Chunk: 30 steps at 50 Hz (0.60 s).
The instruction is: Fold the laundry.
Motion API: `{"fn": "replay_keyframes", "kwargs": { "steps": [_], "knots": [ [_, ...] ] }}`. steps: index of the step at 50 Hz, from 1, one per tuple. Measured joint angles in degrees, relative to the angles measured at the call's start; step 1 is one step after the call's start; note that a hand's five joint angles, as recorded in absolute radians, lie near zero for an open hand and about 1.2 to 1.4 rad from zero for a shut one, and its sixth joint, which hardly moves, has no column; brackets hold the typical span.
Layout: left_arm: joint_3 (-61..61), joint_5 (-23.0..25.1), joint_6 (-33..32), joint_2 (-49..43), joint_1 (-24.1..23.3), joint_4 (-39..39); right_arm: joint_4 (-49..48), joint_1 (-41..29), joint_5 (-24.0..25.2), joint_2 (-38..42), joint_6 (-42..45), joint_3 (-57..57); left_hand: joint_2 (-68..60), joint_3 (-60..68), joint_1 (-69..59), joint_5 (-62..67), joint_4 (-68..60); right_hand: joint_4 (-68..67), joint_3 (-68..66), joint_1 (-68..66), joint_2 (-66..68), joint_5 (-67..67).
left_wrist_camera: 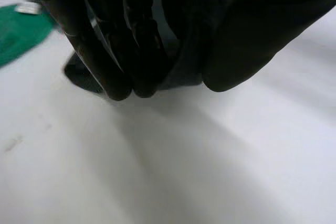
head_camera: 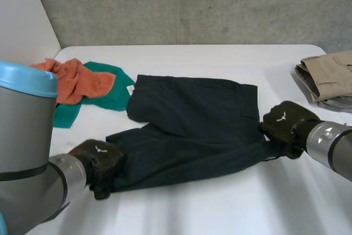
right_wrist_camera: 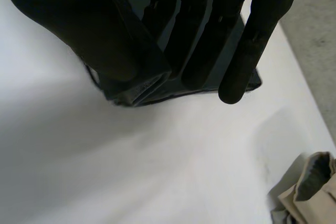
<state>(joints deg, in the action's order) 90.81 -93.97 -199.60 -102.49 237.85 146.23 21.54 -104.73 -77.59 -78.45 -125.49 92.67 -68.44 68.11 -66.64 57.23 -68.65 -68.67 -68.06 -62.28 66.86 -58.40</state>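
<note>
Shorts [head_camera: 192, 130]: dark, far part on table [head_camera: 220, 207], near side lifted between the hands, legs pointing left. Left hand [head_camera: 102, 160] pinches near-left hem; right hand [head_camera: 286, 122] pinches right edge.

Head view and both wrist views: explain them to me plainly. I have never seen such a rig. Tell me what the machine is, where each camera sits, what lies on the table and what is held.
This is a two-armed robot at a white table, each arm ending in a black hand. The head view looks down from between the arms; each wrist view looks along one hand's palm. A dark garment lies partly on the table in the middle, its near side lifted. The left hand pinches its near left end, the right hand its right edge; the wrist views show the cloth caught between thumb and fingers. At the far left an orange cloth lies partly over a green cloth; at the far right sits a tan folded stack.
</note>
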Motion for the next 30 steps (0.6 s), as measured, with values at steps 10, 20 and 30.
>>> {"fn": "replay_keyframes", "kwargs": {
  "steps": [10, 20, 30],
  "knots": [
    [-0.29, 4.92, -5.26, 4.92, -3.46, -13.59, 12.78, 1.78, 1.75, -7.06, 16.11, 4.08, 0.00, 0.00, 0.00, 0.00, 0.00, 0.00, 0.00, 0.00, 0.00, -0.07],
    [-9.23, -0.86, -10.76, -1.93, -1.09, 1.06, 4.03, 5.86, 4.25, 0.19, 9.48, 4.23, -0.03, 0.01, 0.00, 0.00, -0.01, 0.00, 0.00, 0.00, 0.00, -0.32],
    [-33.31, -5.21, -9.79, -22.26, 0.86, 14.55, -16.84, 1.27, 0.26, 14.38, -7.39, -1.96, -0.05, 0.01, 0.00, 0.00, -0.02, 0.00, 0.00, 0.00, 0.00, -0.94]
  ]
}}
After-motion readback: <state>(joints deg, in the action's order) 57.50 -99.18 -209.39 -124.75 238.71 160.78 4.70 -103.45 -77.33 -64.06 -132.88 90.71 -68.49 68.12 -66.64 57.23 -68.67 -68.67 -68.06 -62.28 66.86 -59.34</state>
